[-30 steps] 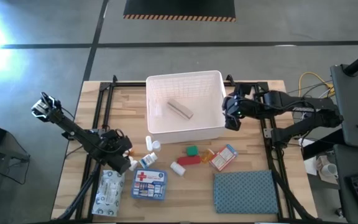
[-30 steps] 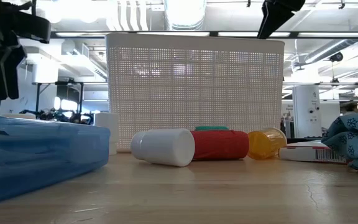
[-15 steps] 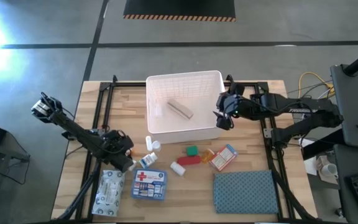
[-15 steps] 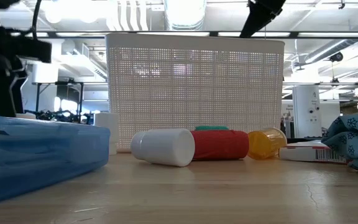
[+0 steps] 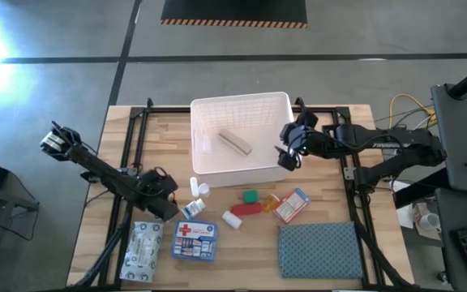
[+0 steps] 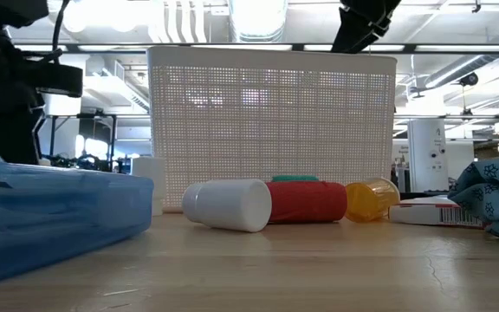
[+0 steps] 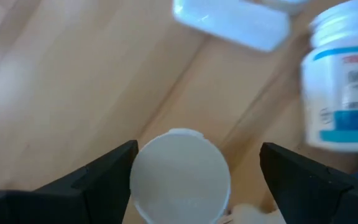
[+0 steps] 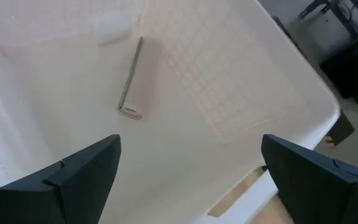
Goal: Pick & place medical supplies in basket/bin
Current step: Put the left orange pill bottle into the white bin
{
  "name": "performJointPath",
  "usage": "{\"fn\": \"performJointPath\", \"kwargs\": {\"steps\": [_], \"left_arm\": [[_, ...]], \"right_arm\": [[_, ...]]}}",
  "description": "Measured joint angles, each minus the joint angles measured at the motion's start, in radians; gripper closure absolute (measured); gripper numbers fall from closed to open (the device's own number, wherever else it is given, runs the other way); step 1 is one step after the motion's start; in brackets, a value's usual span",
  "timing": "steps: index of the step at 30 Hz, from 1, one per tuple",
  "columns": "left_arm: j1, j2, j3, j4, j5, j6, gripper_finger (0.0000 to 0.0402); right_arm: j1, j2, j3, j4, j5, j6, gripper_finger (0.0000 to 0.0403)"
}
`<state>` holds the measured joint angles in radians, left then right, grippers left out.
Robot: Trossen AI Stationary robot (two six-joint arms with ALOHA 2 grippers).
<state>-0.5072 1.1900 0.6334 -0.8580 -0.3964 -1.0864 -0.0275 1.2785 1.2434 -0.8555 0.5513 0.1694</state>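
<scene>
Nearest on the wooden slatted surface (image 5: 331, 199) lie a white patterned packet (image 5: 143, 244), a blue first-aid box with a red cross (image 5: 195, 241) and, to the right, a blue-grey textured cloth (image 5: 319, 249). Just beyond them a row of small supplies sits in front of the basket: a white pill bottle lying on its side (image 6: 228, 204), a red pack (image 6: 306, 202), a green pack (image 5: 250, 197), an orange pill bottle (image 6: 372, 199) and a flat white and red carton (image 5: 292, 205). At the left end of that row the left gripper (image 5: 165, 204) hangs low over a small white round-capped bottle (image 7: 179, 176), jaws apart with the cap between them and not touching it; a white bottle with a blue-printed label (image 7: 342, 74) lies on its side close by. Farther back is the white rectangular plastic basket with gridded walls (image 5: 241, 167), holding a flat beige packet (image 8: 133, 79). The right gripper (image 5: 289, 149) hovers above the basket's right rim, jaws wide apart and holding nothing.
</scene>
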Motion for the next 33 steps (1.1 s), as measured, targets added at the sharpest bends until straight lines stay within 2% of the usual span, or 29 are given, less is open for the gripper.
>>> {"fn": "performJointPath", "kwargs": {"steps": [9, 12, 18, 22, 27, 30, 33], "left_arm": [[0.005, 0.007, -0.009, 0.018, 0.002, 0.014, 0.0098], [0.005, 0.007, -0.011, 0.019, 0.001, 0.013, 0.0127], [0.005, 0.007, -0.018, 0.021, 0.000, 0.012, 0.0209], [0.014, 0.007, -0.003, 0.021, 0.003, -0.023, 0.0218], [0.048, 0.007, 0.087, 0.007, -0.001, -0.041, 0.0208], [0.058, 0.007, 0.197, -0.053, -0.002, -0.041, 0.0205], [0.059, 0.007, 0.348, -0.148, -0.008, -0.041, 0.0216]], "right_arm": [[0.001, 0.001, -0.029, 0.000, -0.010, 0.044, 0.0023], [0.001, 0.001, -0.029, 0.001, -0.010, 0.040, 0.0023], [0.001, 0.001, -0.029, 0.004, -0.005, -0.002, 0.0023], [0.000, 0.000, -0.003, 0.007, -0.002, -0.043, 0.0023], [-0.010, -0.002, 0.045, 0.010, 0.014, -0.146, 0.0023], [-0.027, -0.007, 0.063, 0.008, 0.085, -0.199, 0.0023], [-0.051, -0.024, 0.084, 0.008, 0.106, -0.256, 0.0023]]}}
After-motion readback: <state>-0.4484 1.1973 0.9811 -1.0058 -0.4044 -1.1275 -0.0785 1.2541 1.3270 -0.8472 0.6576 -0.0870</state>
